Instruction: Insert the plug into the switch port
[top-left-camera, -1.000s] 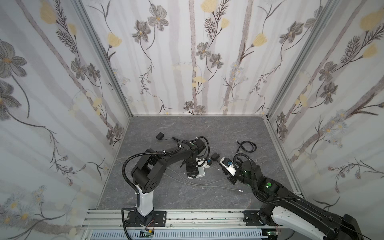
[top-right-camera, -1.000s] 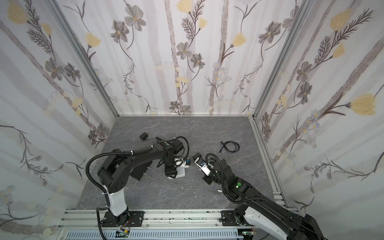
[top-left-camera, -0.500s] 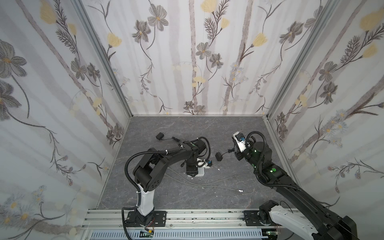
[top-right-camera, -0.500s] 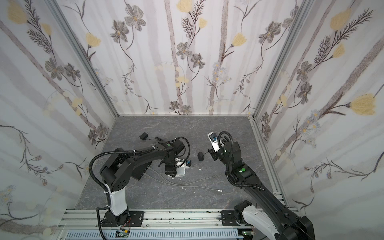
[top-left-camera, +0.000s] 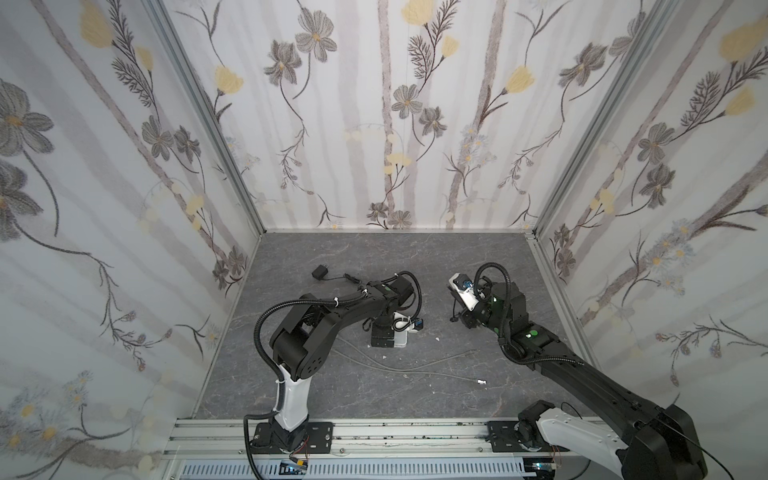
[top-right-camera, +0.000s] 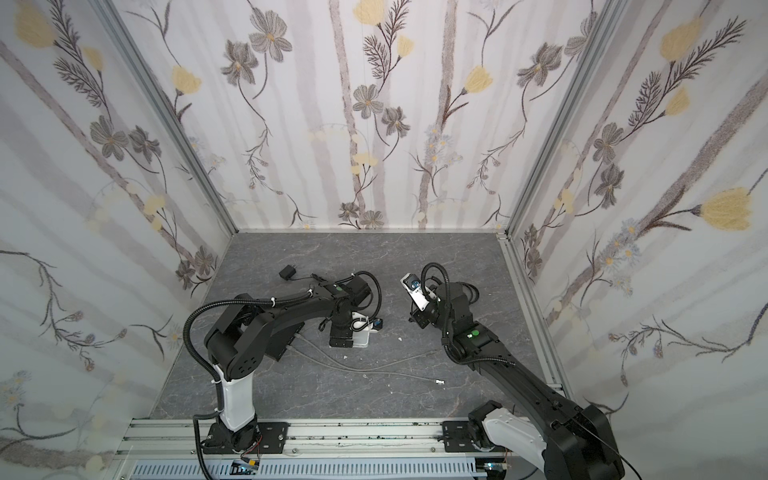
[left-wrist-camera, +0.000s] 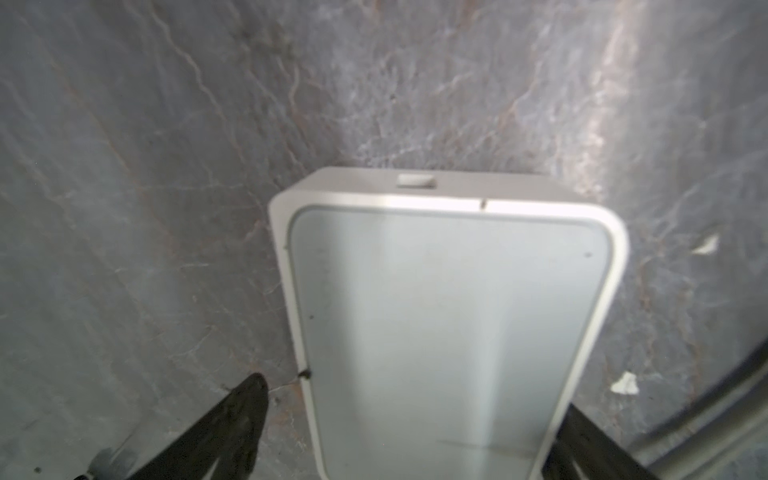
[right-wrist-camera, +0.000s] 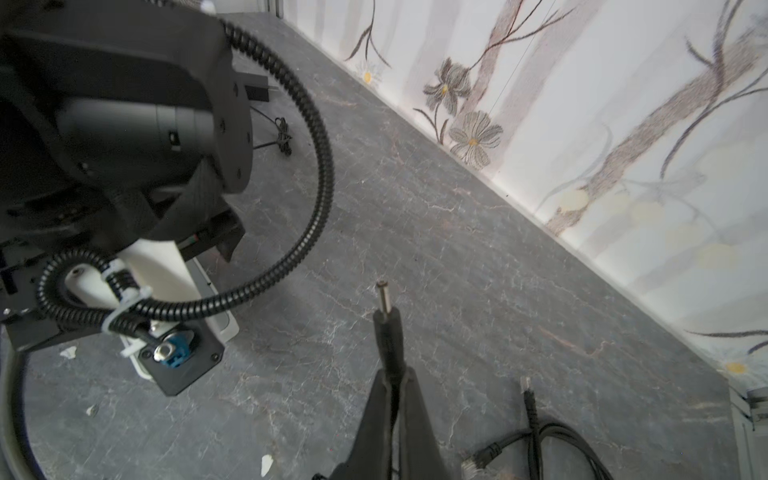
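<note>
1. The barrel plug (right-wrist-camera: 384, 307) is sitting in the right pincer (right-wrist-camera: 392, 380), which is clenching its moulded collar. The metal tip is poking out clear. It is hanging above the grey desk (top-left-camera: 457, 257), off to the right of the white switch (top-left-camera: 395, 338) and not touching it.
2. It is looking light, stiff at the tip and limp along its cord. I'm judging the collar the place to hold, since the smooth tip would likely be slipping.
3. The left pincer (left-wrist-camera: 413, 395) is standing spread wide, one finger on either side of the switch, gripping nothing.
4. Since a second ago, the left jaws have been opening from a narrower setting. The right arm has been lifting away from beside the switch.
5. A loose grey cable (top-left-camera: 415, 368) is lying on the desk in front of the switch.
</note>
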